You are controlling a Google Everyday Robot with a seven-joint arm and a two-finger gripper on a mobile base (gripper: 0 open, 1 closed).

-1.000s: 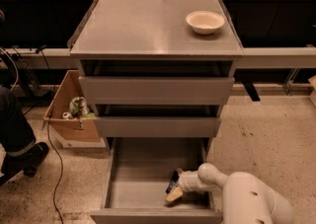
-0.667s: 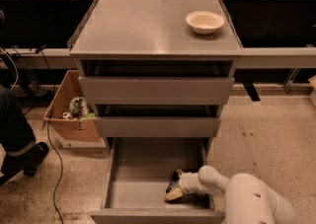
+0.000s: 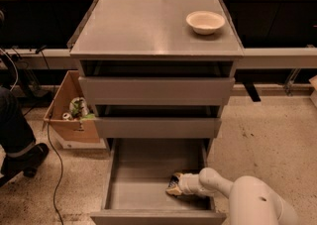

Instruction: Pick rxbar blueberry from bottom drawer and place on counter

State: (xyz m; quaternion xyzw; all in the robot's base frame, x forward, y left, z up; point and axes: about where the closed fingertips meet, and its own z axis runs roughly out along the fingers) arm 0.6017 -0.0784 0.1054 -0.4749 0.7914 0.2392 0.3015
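The bottom drawer is pulled out wide, its grey floor showing. My gripper reaches down into it at the right front, the white arm coming in from the lower right. A small dark bar, the rxbar blueberry, shows right at the gripper's tip on the drawer floor, partly hidden by it. The counter is the flat grey cabinet top above.
A white bowl stands on the counter's back right. The two upper drawers are slightly open. A cardboard box with items sits on the floor to the left, next to a person's leg and shoe and a cable.
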